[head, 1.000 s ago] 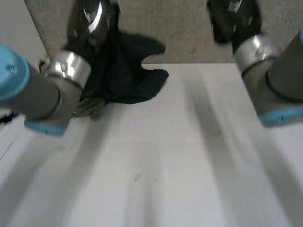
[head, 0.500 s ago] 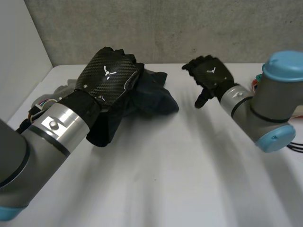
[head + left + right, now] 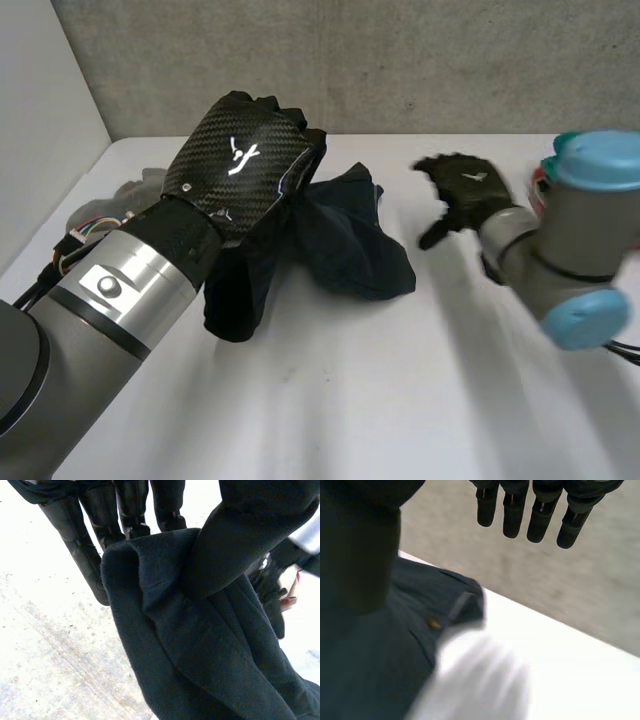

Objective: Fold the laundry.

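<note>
Ideally, the left hand (image 3: 240,155), pinching a bunched fold of the dark garment (image 3: 350,250) between thumb and fingers so it droops below its palm, should lift it clear while the empty, slack-fingered right hand (image 3: 470,192) nearby takes a free edge.

I can read no words or numbers. A small white three-pronged emblem (image 3: 238,155) sits on the black carbon-weave back of my left hand (image 3: 215,190). A white mark (image 3: 471,176) on the back of my right hand (image 3: 462,195) is too blurred to make out.
</note>
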